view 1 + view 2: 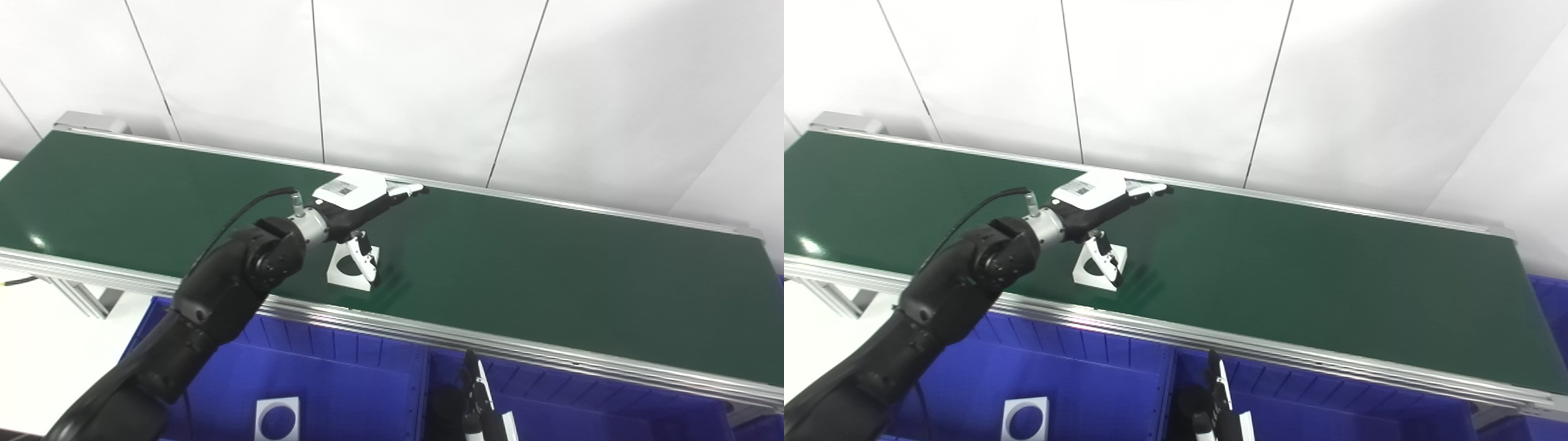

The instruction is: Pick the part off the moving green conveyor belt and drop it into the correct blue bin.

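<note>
The part (344,271) is a flat white square plate with a round hole, lying on the green conveyor belt (551,269) near its front edge. My left hand (358,201) hovers over it, open, with the fingers stretched out flat above the belt. Its thumb (366,260) points down and covers the part's right edge; whether it touches is unclear. Of my right hand (481,401) only some straight fingers show at the bottom, over the blue bins, so its state is unclear.
Two blue bins stand below the belt's front rail (490,346): a left bin (343,373) holding one similar white plate with a hole (277,419), and a right bin (588,416). A white panelled wall rises behind the belt.
</note>
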`<state>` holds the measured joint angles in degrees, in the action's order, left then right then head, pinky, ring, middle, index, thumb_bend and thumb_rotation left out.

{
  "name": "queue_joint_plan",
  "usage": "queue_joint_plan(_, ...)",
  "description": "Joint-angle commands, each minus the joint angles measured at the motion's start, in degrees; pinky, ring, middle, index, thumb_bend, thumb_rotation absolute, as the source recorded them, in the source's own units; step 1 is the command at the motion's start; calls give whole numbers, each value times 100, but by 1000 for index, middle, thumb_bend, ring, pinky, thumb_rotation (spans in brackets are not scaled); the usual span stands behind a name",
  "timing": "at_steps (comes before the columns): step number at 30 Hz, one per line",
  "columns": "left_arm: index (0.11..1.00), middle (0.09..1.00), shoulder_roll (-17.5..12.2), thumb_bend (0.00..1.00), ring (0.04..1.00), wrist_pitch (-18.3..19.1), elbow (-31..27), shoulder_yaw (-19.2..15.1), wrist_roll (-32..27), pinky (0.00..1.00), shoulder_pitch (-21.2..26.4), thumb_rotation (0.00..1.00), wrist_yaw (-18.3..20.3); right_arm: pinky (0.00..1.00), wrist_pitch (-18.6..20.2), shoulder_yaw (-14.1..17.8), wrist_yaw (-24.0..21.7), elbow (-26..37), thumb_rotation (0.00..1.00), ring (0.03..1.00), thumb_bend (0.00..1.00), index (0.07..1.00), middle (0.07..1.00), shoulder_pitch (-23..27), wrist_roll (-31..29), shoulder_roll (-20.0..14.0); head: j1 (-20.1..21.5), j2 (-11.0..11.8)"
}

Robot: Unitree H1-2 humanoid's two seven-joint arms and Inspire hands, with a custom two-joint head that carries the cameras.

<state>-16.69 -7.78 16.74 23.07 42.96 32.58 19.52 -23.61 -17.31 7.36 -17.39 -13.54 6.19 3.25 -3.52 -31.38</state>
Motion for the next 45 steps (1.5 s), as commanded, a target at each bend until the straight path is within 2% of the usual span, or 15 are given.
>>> queue_joint_plan(1, 948, 920, 74, 1000, 892, 122, -82, -8, -63, 835, 257, 109, -28, 1000, -330, -83, -18, 125, 1000, 979, 855, 1000, 994, 20, -41, 140, -7, -5)
queue_joint_plan(9, 964, 918, 408, 1000, 888, 248, 99, 77, -187, 834, 133, 116, -97, 1000, -328, -149, 87, 102, 1000, 976, 824, 1000, 991, 49, 84, 157, 78, -29)
queue_joint_plan(14, 977, 926, 586, 1000, 899, 476, 196, 159, -105, 835, 69, 127, -116, 1000, -327, -166, 138, 154, 1000, 974, 822, 1000, 987, 22, 146, 214, 147, -52)
queue_joint_plan(20, 975, 917, 533, 1000, 892, 480, 283, 278, -64, 809, 82, 132, -123, 1000, -327, -181, 189, 160, 1000, 968, 821, 1000, 986, 29, 171, 237, 174, -58)
queue_joint_plan(27, 961, 908, 353, 1000, 875, 397, 356, 372, 39, 802, 124, 92, -210, 1000, -328, -216, 229, 154, 1000, 964, 835, 999, 983, 27, 165, 236, 214, -74)
queue_joint_plan(33, 937, 896, 354, 986, 871, 501, 566, 331, 167, 803, 219, 50, -472, 1000, -330, -234, 231, 124, 998, 969, 835, 1000, 985, 30, 162, 233, 228, -55)
queue_joint_plan(39, 920, 882, 409, 983, 852, 415, 847, 263, 104, 787, 336, 37, -826, 1000, -330, -275, 270, 113, 997, 975, 839, 1000, 987, 33, 221, 259, 342, -36)
queue_joint_plan(42, 912, 884, 434, 971, 855, 428, 1023, 317, 146, 793, 436, 55, -921, 1000, -331, -305, 320, 115, 987, 971, 830, 1000, 987, 33, 249, 297, 438, -33)
queue_joint_plan(45, 895, 876, 519, 966, 849, 407, 1315, 406, 275, 785, 530, 57, -1225, 1000, -330, -337, 371, 158, 982, 969, 828, 998, 985, 13, 292, 338, 511, -45)
